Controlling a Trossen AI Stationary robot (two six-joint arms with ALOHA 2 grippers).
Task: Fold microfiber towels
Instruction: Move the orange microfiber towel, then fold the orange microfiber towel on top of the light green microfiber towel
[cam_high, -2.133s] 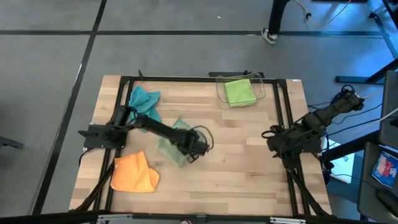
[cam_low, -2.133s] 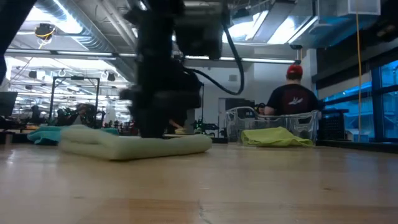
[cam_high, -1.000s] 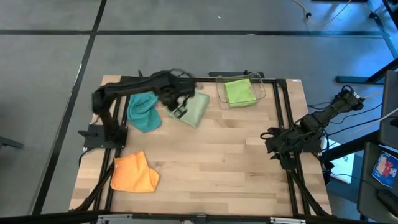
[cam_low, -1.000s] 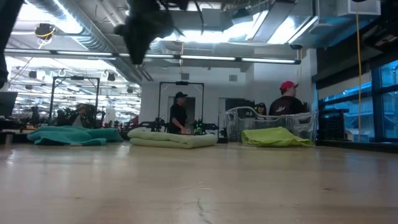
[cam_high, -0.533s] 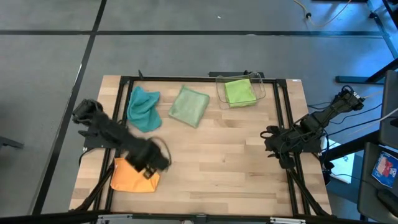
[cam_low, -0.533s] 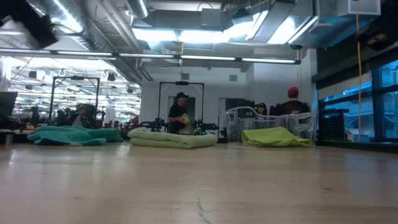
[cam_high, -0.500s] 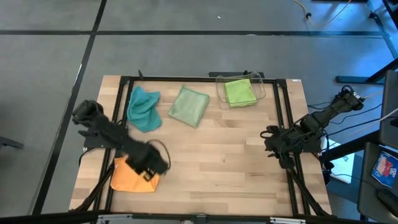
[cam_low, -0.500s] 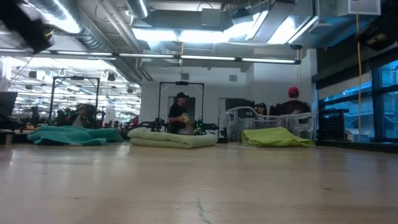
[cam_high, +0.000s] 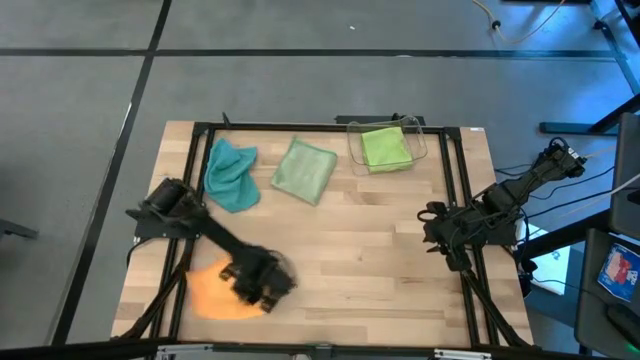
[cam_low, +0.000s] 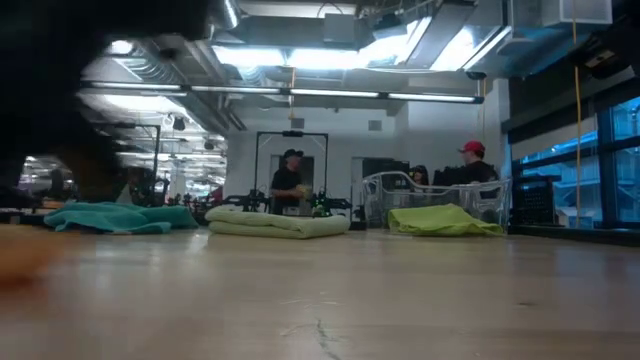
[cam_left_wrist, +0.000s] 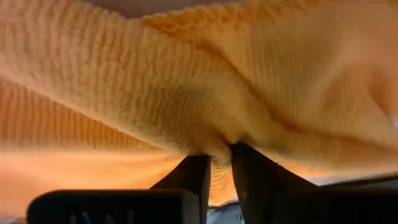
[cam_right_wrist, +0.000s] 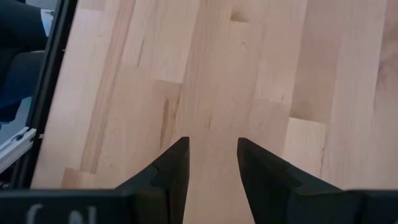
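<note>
Ribbed orange towel (cam_left_wrist: 186, 93) in left pincer (cam_left_wrist: 221, 163)

A: How much of the crumpled orange microfiber towel (cam_high: 212, 298) shows from above?

B: Only its outer side. The left gripper (cam_high: 262, 283) and dark arm lie over the rest, and both are smeared.

A: And at table height?

B: A dark blur (cam_low: 60, 110) fills the near corner, running off the edge, with an orange smudge (cam_low: 22, 258) under it.

A: The wrist camera?

B: Orange cloth (cam_left_wrist: 186, 93) spills past every edge; the gripper's fingertips show, pinching the fold.

A: The people (cam_low: 287, 180) behind?

B: One in a red cap, another in a dark cap.
</note>
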